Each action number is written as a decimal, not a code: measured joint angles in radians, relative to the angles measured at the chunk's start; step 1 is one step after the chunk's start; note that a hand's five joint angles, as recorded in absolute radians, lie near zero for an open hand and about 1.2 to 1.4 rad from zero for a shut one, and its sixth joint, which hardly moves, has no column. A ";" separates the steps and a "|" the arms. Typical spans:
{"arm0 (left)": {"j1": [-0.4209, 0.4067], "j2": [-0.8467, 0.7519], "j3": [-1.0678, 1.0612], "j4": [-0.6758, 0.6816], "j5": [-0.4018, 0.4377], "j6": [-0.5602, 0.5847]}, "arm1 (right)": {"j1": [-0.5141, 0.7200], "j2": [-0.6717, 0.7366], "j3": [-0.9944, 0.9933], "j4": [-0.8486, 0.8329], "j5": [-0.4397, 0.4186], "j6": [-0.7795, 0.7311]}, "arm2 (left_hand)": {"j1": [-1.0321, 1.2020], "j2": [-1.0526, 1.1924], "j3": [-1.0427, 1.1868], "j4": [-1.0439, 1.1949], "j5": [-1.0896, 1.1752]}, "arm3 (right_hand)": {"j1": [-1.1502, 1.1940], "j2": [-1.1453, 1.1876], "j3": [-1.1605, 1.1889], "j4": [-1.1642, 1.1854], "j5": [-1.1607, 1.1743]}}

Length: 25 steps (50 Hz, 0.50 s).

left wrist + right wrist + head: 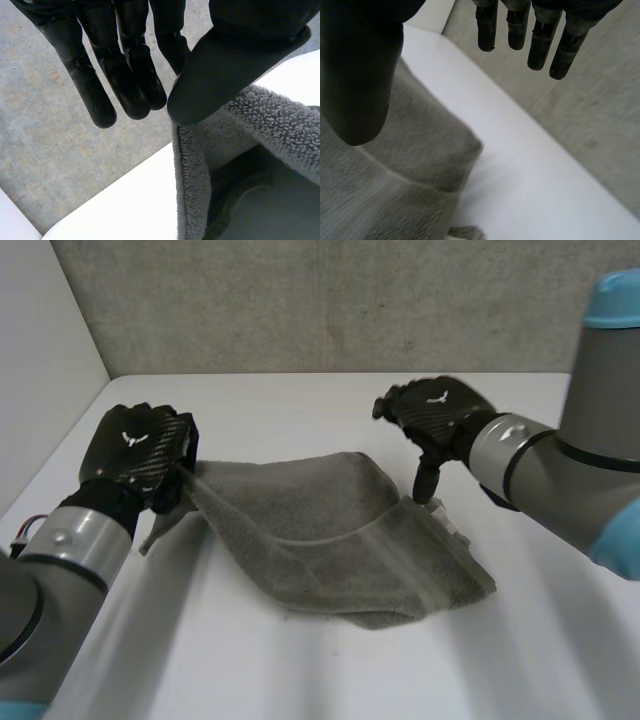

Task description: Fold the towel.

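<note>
A grey towel [330, 530] lies bunched and partly doubled over on the white table [300, 670]. My left hand [140, 455] holds the towel's left corner lifted off the table. In the left wrist view the thumb [225, 75] presses on the towel's edge [187, 165] while the fingers [125, 75] stay straight. My right hand [440, 415] hovers just above the towel's right edge, open, thumb pointing down. In the right wrist view its fingers [540, 40] are spread from the thumb [355, 75], with nothing between them and the towel [380, 190] below.
A grey concrete wall [300, 300] stands behind the table's far edge. A white side panel [40, 360] closes off the left. Bare table lies in front of the towel and to its right.
</note>
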 measured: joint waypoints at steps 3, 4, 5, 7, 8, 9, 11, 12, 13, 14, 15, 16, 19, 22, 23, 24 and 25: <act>0.002 0.054 -0.054 0.002 0.000 0.001 | 0.006 0.092 -0.086 0.073 -0.011 -0.003 | 0.000 0.000 0.000 0.000 0.000 | 0.050 0.041 0.042 0.028 0.064; 0.002 0.069 -0.070 0.003 0.000 0.001 | 0.008 0.121 -0.113 0.098 -0.013 -0.004 | 0.000 0.000 0.000 0.000 0.000 | 0.068 0.062 0.062 0.048 0.085; 0.002 0.075 -0.077 0.003 0.000 0.001 | 0.009 0.137 -0.128 0.111 -0.015 -0.004 | 0.000 0.000 0.000 0.000 0.000 | 0.072 0.066 0.066 0.053 0.089; 0.003 0.100 -0.106 0.003 0.000 0.001 | 0.011 0.193 -0.180 0.161 -0.025 -0.007 | 0.000 0.000 0.000 0.000 0.000 | 0.080 0.071 0.075 0.059 0.100; 0.003 0.111 -0.120 0.003 0.000 0.002 | 0.012 0.219 -0.203 0.184 -0.033 -0.007 | 0.000 0.000 0.000 0.000 0.000 | 0.080 0.071 0.075 0.059 0.100; 0.003 0.122 -0.136 0.003 0.000 0.002 | 0.014 0.245 -0.225 0.206 -0.046 -0.008 | 0.000 0.000 0.000 0.000 0.000 | 0.080 0.071 0.075 0.059 0.101; 0.003 0.134 -0.155 0.003 -0.001 0.002 | 0.017 0.278 -0.251 0.232 -0.066 -0.008 | 0.000 0.000 0.000 0.000 -0.001 | 0.080 0.071 0.075 0.059 0.102; 0.004 0.142 -0.168 0.004 -0.001 0.002 | 0.020 0.297 -0.266 0.247 -0.082 -0.007 | 0.000 0.000 0.000 0.000 -0.001 | 0.081 0.071 0.075 0.059 0.103; 0.004 0.149 -0.179 0.004 -0.001 0.002 | 0.024 0.313 -0.277 0.256 -0.100 -0.006 | 0.000 0.000 0.000 0.000 -0.001 | 0.081 0.071 0.075 0.059 0.103; 0.004 0.153 -0.186 0.003 -0.001 0.002 | 0.027 0.321 -0.281 0.260 -0.109 -0.006 | 0.000 0.000 0.000 0.000 -0.001 | 0.081 0.071 0.075 0.059 0.104; 0.005 0.161 -0.196 0.004 -0.001 0.003 | 0.032 0.334 -0.287 0.266 -0.126 -0.005 | 0.000 0.000 0.000 0.000 -0.001 | 0.081 0.071 0.075 0.059 0.104; 0.005 0.165 -0.201 0.004 -0.001 0.003 | 0.035 0.340 -0.290 0.267 -0.134 -0.004 | 0.000 0.000 0.000 0.000 -0.001 | 0.081 0.071 0.075 0.059 0.104; 0.008 0.193 -0.227 0.003 -0.002 0.003 | 0.056 0.367 -0.296 0.270 -0.177 -0.001 | 0.000 0.000 0.000 0.000 -0.001 | 0.081 0.071 0.075 0.059 0.104; 0.009 0.225 -0.245 0.002 -0.002 0.003 | 0.075 0.385 -0.295 0.267 -0.198 0.001 | 0.000 0.000 0.000 0.000 -0.001 | 0.081 0.071 0.075 0.059 0.104; 0.009 0.234 -0.248 0.002 -0.002 0.003 | 0.079 0.389 -0.295 0.267 -0.201 0.001 | 0.000 0.000 0.000 0.000 -0.001 | 0.081 0.071 0.075 0.059 0.104; 0.009 0.248 -0.253 0.002 -0.002 0.003 | 0.087 0.395 -0.295 0.265 -0.206 0.001 | 0.000 0.000 0.000 0.000 -0.001 | 0.081 0.071 0.075 0.059 0.104; 0.008 0.264 -0.259 0.001 -0.002 0.003 | 0.094 0.402 -0.296 0.264 -0.208 0.000 | 0.000 0.000 0.000 0.000 -0.001 | 0.081 0.071 0.075 0.059 0.104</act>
